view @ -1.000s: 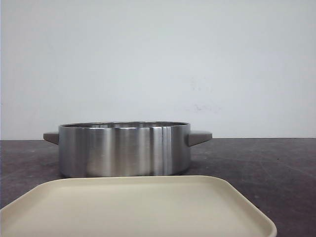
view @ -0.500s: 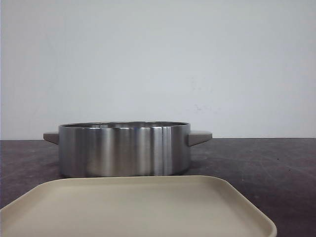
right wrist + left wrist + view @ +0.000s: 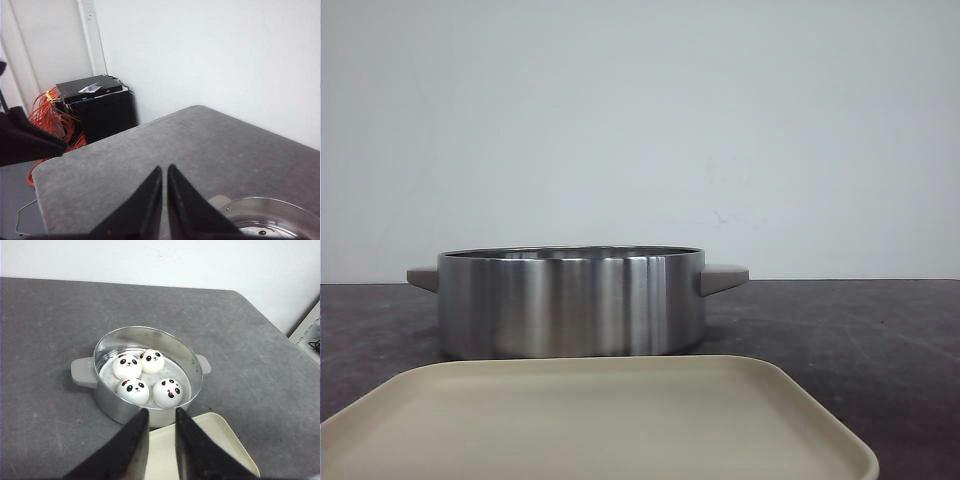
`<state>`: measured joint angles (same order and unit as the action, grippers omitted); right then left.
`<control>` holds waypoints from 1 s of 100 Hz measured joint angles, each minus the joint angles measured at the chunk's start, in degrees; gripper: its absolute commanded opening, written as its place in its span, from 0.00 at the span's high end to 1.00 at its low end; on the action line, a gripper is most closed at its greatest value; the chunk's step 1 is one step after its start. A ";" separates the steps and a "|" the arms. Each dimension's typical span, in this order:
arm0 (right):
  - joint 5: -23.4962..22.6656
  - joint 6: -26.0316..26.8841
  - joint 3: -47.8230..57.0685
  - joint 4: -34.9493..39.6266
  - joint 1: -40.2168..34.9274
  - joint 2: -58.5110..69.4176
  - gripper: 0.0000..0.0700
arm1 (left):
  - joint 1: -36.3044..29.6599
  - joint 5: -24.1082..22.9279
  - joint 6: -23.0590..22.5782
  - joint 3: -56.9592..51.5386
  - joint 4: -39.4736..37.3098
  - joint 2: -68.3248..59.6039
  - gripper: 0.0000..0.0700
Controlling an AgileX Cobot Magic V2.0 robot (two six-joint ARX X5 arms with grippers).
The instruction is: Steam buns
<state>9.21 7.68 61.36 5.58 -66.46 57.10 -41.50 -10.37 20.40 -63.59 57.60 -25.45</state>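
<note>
Buns point(image 3: 145, 376), four, inside steel pot point(image 3: 190, 360); beige tray point(image 3: 220, 440) bare; left tool point(image 3: 161, 412) slightly spread, right tool point(image 3: 164, 169) nearly closed.

White panda-faced buns point(image 3: 145, 377), silver pot point(image 3: 150, 370)

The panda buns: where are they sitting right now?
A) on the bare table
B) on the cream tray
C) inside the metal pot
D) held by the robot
C: the left wrist view shows all four buns resting inside the metal pot, while the cream tray beside it holds none and the left end effector holds nothing.
</note>
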 measured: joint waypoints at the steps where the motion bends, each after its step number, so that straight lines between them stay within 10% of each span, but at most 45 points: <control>1: 0.00 0.00 0.00 0.00 0.00 0.00 0.98 | 0.00 0.00 0.00 0.00 0.00 0.00 0.92; 60: 3.78 0.00 -1.77 7.65 4.11 -3.76 0.98 | 0.00 0.00 0.13 0.00 0.00 0.02 0.92; 100: -0.15 -2.82 -40.65 -8.07 30.23 -37.73 0.98 | 0.00 0.00 0.13 0.00 0.02 0.02 0.92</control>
<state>9.06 4.86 20.71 -2.48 -36.23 19.38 -41.50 -10.37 20.53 -63.59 57.63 -25.43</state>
